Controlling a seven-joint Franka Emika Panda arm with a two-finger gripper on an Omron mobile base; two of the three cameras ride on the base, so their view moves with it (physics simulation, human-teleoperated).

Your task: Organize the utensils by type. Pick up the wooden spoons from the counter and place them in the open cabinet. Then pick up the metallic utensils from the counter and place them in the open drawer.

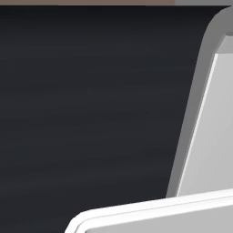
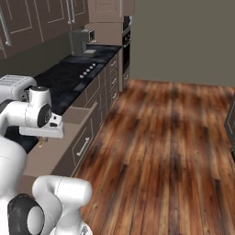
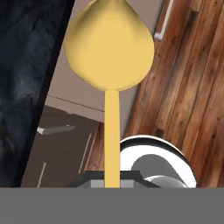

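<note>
A rendered home kitchen. Taupe wall cabinets (image 2: 41,18) hang over a black marble-veined counter (image 2: 64,78) with a cooktop (image 2: 87,71) on the left. A built-in oven (image 2: 127,43) stands at the far end beside a wood-plank floor (image 2: 170,147).

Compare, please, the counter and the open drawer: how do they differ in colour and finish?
The counter is glossy black with grey-white veining; the drawer is plain matt taupe inside. The counter runs on past the cooktop; the drawer juts out below its edge towards the wood floor. Both are flat, level surfaces beside the held utensil.
</note>
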